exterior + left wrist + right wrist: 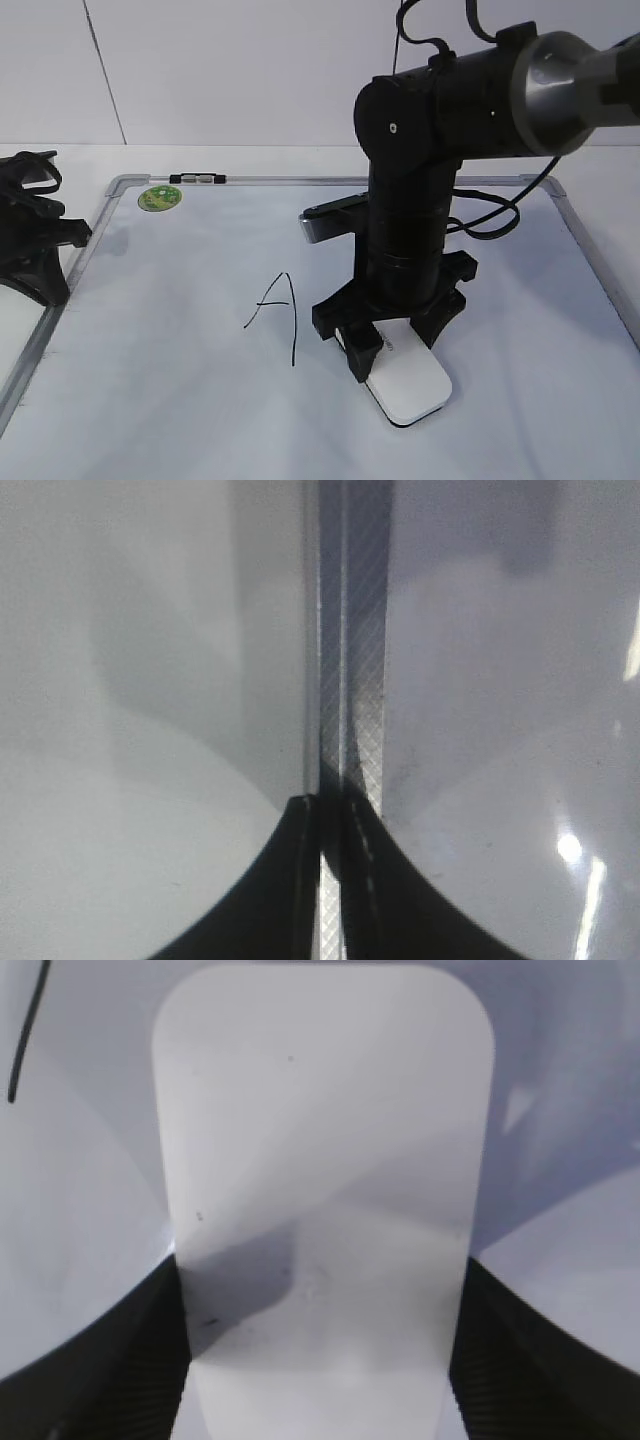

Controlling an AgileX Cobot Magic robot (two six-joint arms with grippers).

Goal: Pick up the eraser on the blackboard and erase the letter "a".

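I am at the erasing step. My right claw point(385, 355) is down on the eraser point(408, 381), which lies flat on the board point(150, 400), towards its near edge and right of the middle. In my right wrist view the eraser point(320, 1190) fills the space between my two fingers point(135, 1360), its long sides running straight into them; the fingers stand about as wide as the eraser and seem to touch both sides. So I judge the claw clenched on the eraser, which is down on the board as far as I can see.

The only writing I can see is a tall angular "A" point(278, 315) to the left of the eraser, near it but apart. I see no small cursive "a" anywhere; it may be hidden under the eraser or behind my arm, and I cannot tell which.

This step, as I judge it, calls for a firm hold on the long sides, a flat slide with the felt down, finding the "a" and rubbing over it without touching the "A".

My left claw point(325, 880) rests over the board's left frame point(350, 680), well apart from the eraser. Its fingers lie close together with only a thin slit between them, holding nothing.
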